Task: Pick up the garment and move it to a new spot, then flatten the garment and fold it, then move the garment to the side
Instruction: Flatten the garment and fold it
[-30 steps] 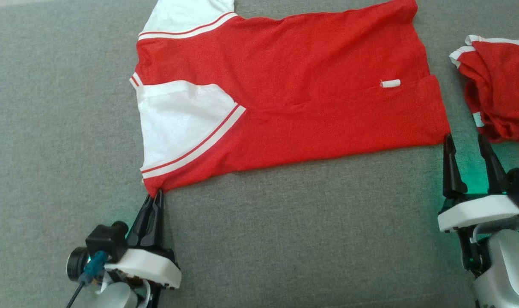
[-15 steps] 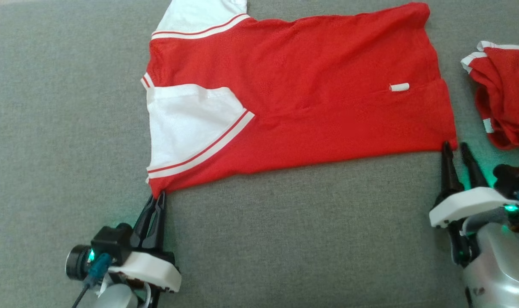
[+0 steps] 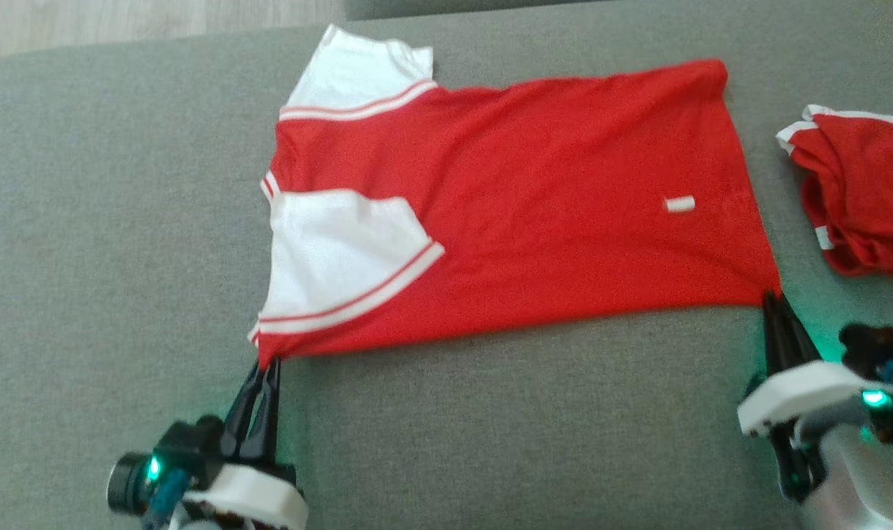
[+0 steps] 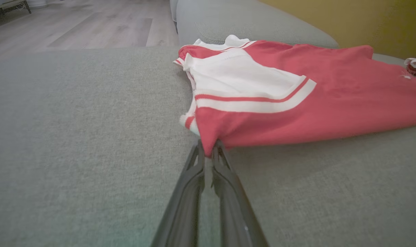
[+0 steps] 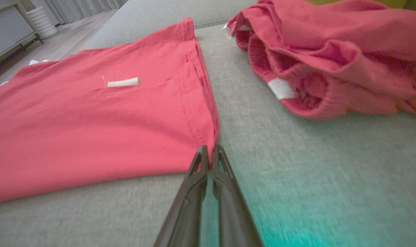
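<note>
Your right gripper [image 3: 772, 298] just snapped from wide to pinched on garment [image 3: 534, 221] hem corner. Your left gripper [image 3: 264, 366] stays clamped on shoulder-side corner. You now hold both near corners; garment lies flat on grey cushion [image 3: 490, 427], red heap [image 3: 858, 199] nearby at right. Right bite looks thin, blur hides depth. Next fold lift looks ready.

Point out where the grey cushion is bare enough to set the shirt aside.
Widest free patch: grey cushion left of the red-and-white shirt. A bare strip also runs along its near edge, between the left fingers and right fingers. Crowded: the narrow gap between the hem and the crumpled red garment.
</note>
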You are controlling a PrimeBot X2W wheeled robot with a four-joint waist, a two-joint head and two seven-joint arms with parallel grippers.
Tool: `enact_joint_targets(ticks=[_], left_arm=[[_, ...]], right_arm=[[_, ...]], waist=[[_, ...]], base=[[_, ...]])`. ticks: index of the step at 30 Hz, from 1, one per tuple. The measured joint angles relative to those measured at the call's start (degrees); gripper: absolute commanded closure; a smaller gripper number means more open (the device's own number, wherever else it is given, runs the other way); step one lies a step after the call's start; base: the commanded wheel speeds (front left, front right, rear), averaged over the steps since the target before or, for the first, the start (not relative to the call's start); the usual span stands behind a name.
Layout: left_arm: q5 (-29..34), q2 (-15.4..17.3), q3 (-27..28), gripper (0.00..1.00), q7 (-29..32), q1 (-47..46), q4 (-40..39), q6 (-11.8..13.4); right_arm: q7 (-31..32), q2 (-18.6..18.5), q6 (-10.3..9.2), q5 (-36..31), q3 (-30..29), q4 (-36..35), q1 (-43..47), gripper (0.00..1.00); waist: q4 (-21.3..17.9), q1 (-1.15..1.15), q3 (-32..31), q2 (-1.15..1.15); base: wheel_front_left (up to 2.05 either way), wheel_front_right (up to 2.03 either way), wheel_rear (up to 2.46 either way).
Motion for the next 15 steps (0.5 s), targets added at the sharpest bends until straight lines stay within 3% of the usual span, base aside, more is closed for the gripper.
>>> enact_joint_targets(ticks=[15], left_arm=[[-1.2, 0.8, -2.1, 1.00, 1.6, 9.0, -4.4, 1.9]], right_arm=[[4.9, -1.1, 0.00, -0.3, -5.5, -14.4, 17.2, 1.00]], waist=[[0.8, 0.00, -3.5, 0.00]], base=[[0.00, 0.00, 0.00]])
